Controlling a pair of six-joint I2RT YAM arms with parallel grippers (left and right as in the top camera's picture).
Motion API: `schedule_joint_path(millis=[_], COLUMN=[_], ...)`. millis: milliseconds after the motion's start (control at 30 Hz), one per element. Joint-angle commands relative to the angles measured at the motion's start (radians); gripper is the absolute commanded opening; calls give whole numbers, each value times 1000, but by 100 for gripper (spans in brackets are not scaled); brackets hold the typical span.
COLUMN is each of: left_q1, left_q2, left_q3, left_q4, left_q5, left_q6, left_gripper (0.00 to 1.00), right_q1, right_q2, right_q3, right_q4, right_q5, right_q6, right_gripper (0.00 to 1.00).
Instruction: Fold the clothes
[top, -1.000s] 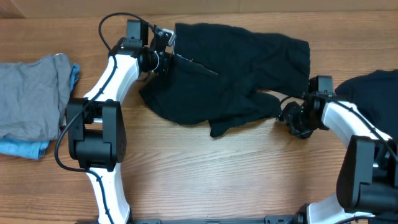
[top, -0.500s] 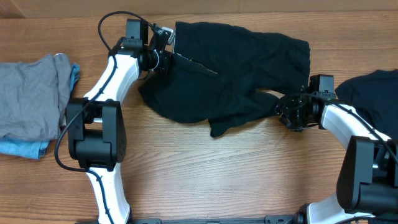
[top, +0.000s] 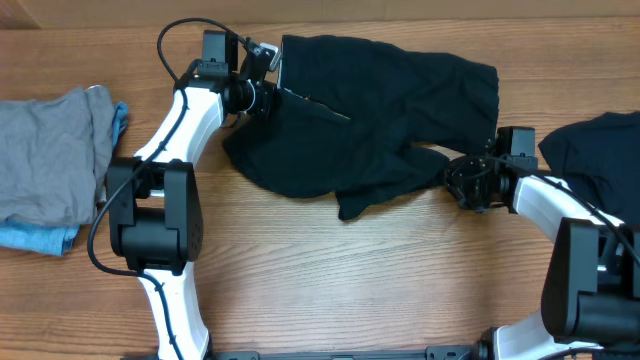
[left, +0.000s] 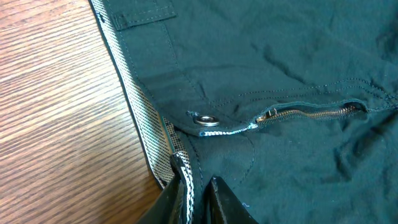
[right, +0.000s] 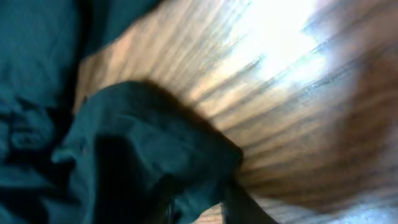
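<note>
Two black soft cloth garments are on the light wooden table (top: 350, 290). The first black cloth garment (top: 390, 110) lies rumpled and unfolded across the upper middle of the table, between my two arms. The second black cloth garment (top: 600, 150) is bunched at the right edge, partly out of frame and behind the right arm.

Left gripper (left: 200, 186): the jaws are slightly open around the mesh-trimmed waistband edge (left: 134, 106) at the upper left corner of the first garment. The wrist camera shows the cloth lying between both fingers. A brass-toned metal zipper (left: 308, 113) and a round metal eyelet (left: 205, 119) show on the cloth just beyond the fingertips.

Right gripper (top: 462, 182): it is low at the right-hand lower edge of the first garment. The wrist picture is blurred. A dark fold of cloth reaches in between the fingers, but I cannot tell whether the jaws are closed on it.

At the far left, well apart from both grippers, a crumpled grey cloth garment (top: 50, 165) lies on top of a light-blue cloth garment (top: 35, 238).
</note>
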Motion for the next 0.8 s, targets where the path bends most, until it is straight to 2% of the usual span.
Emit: schedule_joint_path(millis=[0,100,167,267,333,500,533,567,633,667,700,767], left_q1=[6,6,6,6,6,6,6,6,6,6,6,14], left_q2=[14,14,14,14,14,14,14,14,11,8,8,8], left_q3=[27,27,27,27,27,27,27,27,32,52,77,120], left_q4=[4,-1,-1,4,4,3,4,8,2,-33,-80,-211], left_q5=[-17,-61,-66,-66,-66,-66,-66,-66,-65,-65,-66,-66], left_q6=[-10,-10,-10,-10,-10,-10,-10,-10,-10,-10,-10,-19], left_gripper=[18,17,17,19,22,26,28,30,36,52,63,66], right_q1=[3,-8,-53,-141,-162,-162,-162,-162,-161,-160,-160,-160], right_q2=[-2,-3,-3,-3,-3,-2,-3,-3,-2,-3,-3,-3], right_q3=[-17,11,101,330,453,517,517,517,517,517,520,527], right_q4=[26,8,-151,-451,-567,-568,-574,-580,-589,-598,-620,-689], right_q5=[7,8,8,61,173,325,346,347,340,336,310,225], right_q6=[21,-130,-243,-364,-376,-377,-376,-376,-376,-376,-376,-363], right_gripper=[4,4,4,4,4,4,14,45,93,100,100,100])
